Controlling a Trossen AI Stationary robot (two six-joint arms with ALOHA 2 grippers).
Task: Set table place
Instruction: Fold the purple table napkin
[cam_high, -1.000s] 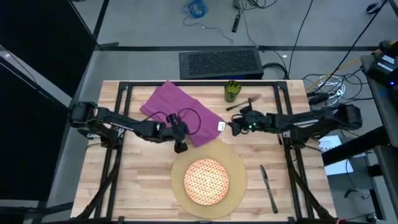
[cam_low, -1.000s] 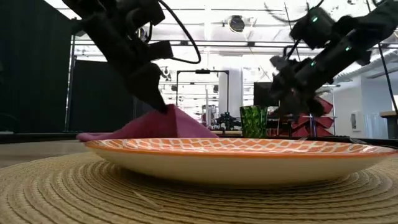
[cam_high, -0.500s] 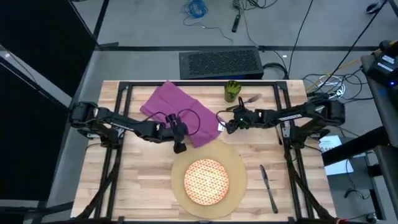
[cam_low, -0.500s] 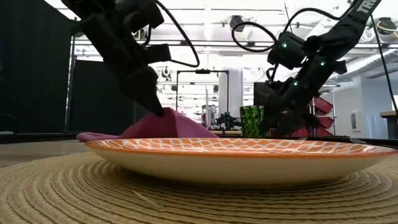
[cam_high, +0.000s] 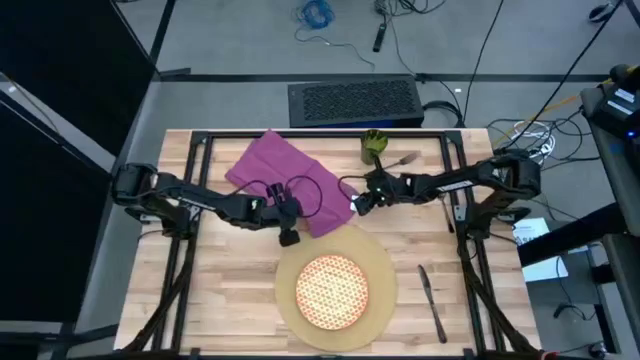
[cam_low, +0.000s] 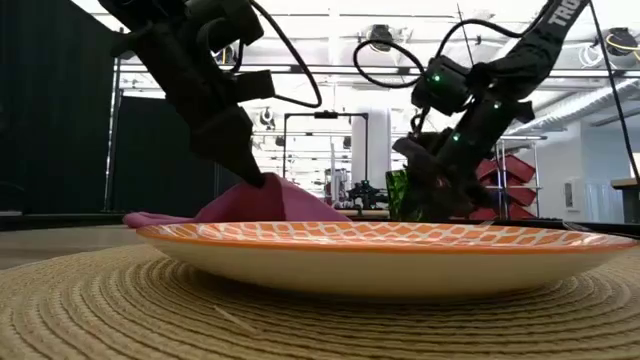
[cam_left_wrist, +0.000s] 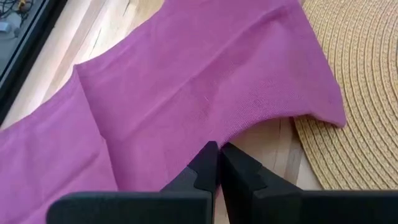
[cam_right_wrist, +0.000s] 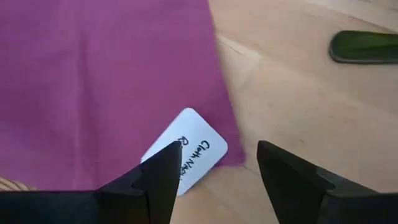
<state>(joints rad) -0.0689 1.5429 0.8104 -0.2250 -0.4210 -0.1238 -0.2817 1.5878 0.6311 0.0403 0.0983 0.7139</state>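
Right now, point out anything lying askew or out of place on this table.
The purple napkin lies crooked and rumpled at the table's far side, a corner lapping the tan mat, pinched by the left gripper. The open right gripper hovers over its white tag. The fork sits slanted beside the green cup.

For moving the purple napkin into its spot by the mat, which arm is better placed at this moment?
Left, probably. The left gripper is shut on the napkin edge nearest the mat, lifting it in the low view. The right gripper is open above the napkin's white tag, gripping nothing.
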